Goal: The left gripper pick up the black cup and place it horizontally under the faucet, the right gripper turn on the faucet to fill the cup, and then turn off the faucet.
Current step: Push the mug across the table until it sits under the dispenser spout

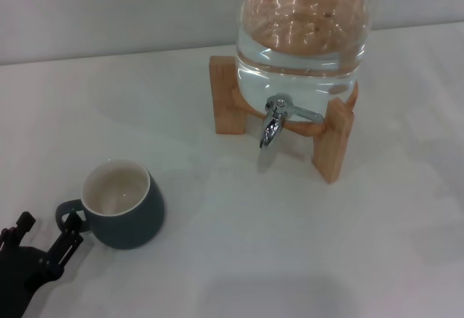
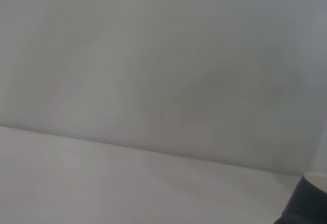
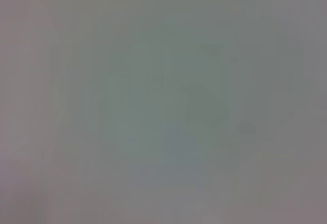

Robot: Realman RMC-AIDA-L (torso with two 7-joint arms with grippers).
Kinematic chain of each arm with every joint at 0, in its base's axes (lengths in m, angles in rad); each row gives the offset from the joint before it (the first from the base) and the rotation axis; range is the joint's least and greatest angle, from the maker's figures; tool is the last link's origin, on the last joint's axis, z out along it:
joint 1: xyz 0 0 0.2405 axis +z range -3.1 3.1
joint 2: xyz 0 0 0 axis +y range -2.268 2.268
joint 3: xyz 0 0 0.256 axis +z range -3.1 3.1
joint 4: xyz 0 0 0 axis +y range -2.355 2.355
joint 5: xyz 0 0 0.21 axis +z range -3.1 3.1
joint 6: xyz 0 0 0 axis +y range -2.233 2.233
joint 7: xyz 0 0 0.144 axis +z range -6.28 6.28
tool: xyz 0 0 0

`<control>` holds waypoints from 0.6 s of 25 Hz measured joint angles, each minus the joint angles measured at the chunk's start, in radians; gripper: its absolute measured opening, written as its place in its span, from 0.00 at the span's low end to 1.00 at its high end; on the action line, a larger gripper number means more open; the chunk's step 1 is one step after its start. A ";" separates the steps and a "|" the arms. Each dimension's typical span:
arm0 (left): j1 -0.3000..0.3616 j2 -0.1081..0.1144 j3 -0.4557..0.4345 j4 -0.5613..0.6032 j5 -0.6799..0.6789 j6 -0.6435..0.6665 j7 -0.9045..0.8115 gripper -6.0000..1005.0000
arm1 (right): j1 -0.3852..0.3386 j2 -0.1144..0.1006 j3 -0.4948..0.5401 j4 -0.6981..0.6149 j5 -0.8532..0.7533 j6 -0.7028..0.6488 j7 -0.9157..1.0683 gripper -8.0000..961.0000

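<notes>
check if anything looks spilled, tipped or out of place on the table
Nothing stands out. The black cup stands upright and looks empty, with the left gripper at its handle. The faucet shows no drip, and the water jar sits squarely on its wooden stand.

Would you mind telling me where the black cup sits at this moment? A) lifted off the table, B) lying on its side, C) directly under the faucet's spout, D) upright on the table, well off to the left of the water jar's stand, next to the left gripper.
D: the black cup stands upright on the table, its handle beside the left gripper, far from the faucet.
</notes>
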 joint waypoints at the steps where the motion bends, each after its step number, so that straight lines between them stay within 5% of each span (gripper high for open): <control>1: 0.000 0.000 0.000 0.000 0.000 0.000 0.000 0.88 | 0.000 0.000 0.000 0.000 0.000 0.000 0.000 0.75; 11: -0.018 0.003 0.000 0.000 -0.005 -0.029 -0.031 0.73 | 0.004 0.005 0.000 0.000 0.000 0.000 -0.004 0.75; 15: -0.026 0.003 0.000 0.000 -0.005 -0.032 -0.031 0.55 | 0.005 0.006 0.000 0.000 0.000 -0.001 -0.004 0.75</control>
